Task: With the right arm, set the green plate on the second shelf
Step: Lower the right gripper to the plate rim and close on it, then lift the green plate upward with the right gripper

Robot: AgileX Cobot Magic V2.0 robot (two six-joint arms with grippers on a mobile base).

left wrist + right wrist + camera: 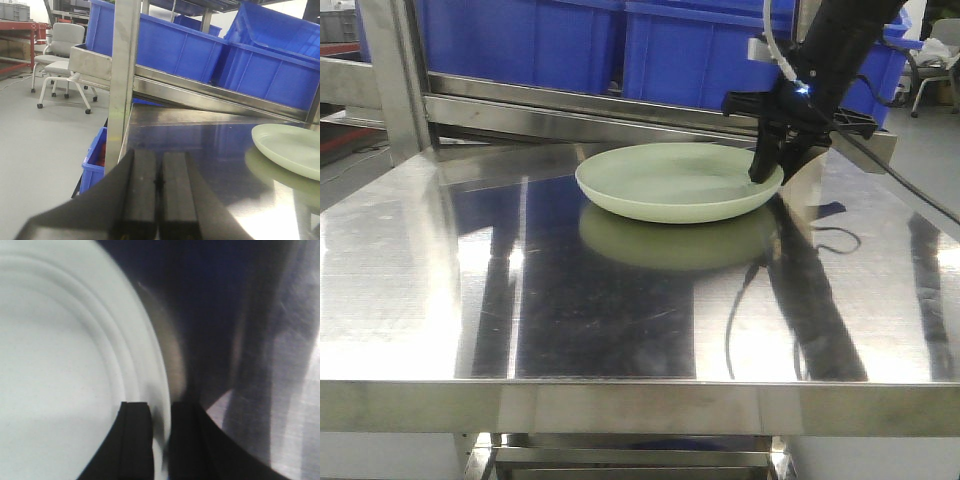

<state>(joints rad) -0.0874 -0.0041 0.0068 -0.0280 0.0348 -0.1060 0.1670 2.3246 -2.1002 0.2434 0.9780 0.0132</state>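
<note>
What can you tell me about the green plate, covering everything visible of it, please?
The green plate is round, shallow and pale mint, matte like plastic, plain, with a low upturned rim and faint inner rings. It sits level, face up, on or just over the steel shelf, which mirrors it; contact underneath cannot be judged. The right gripper pinches its rim on the right side, one finger inside, one outside.

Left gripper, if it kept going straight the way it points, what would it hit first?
Probably the slanted steel rail beneath the blue crates, after passing over the shelf top. The upright post stands just left of that line; depth is unclear, so the left gripper might clip it.
</note>
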